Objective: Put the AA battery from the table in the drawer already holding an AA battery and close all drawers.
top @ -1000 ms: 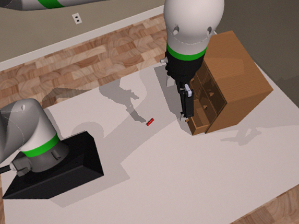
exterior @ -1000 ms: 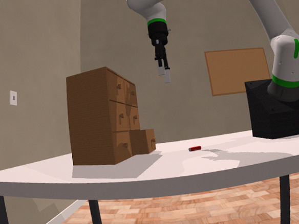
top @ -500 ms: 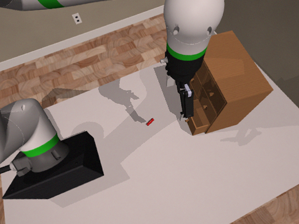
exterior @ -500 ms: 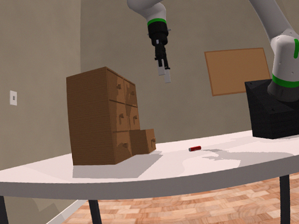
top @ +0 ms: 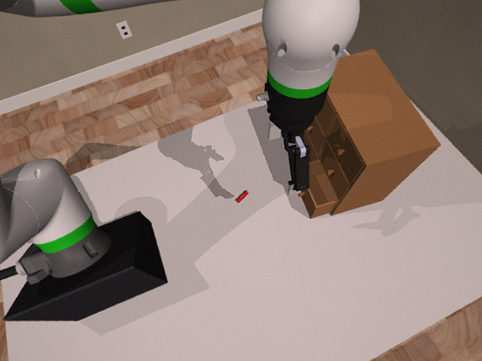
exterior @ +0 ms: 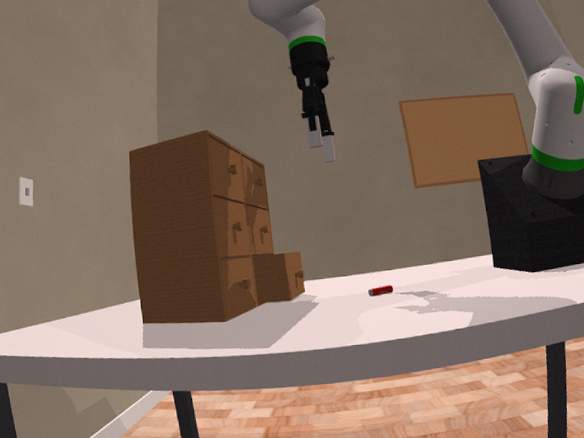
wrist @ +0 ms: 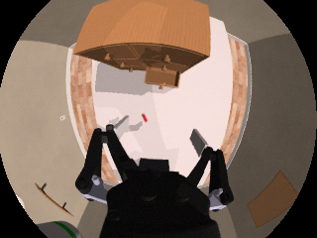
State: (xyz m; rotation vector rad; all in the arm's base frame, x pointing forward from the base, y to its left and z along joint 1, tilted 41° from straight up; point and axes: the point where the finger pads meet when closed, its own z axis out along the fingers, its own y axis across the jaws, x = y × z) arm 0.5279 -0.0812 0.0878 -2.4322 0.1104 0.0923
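A small wooden chest (top: 360, 137) with six drawers stands at the table's far right; it also shows in the exterior view (exterior: 199, 225) and in the wrist view (wrist: 147, 34). One bottom drawer (top: 318, 193) (exterior: 279, 276) (wrist: 162, 78) is pulled partly out; I cannot see inside it. The other drawers look pushed in. A red AA battery (top: 242, 195) (exterior: 380, 290) (wrist: 145, 118) lies on the table in front of the chest. My gripper (exterior: 322, 152) (top: 296, 187) is open and empty, high above the table, between the open drawer and the battery.
The arm's black base block (top: 88, 274) (exterior: 546, 219) sits at the table's left. The table's edges run close behind and beside the chest. A cork board (exterior: 465, 140) hangs on the far wall.
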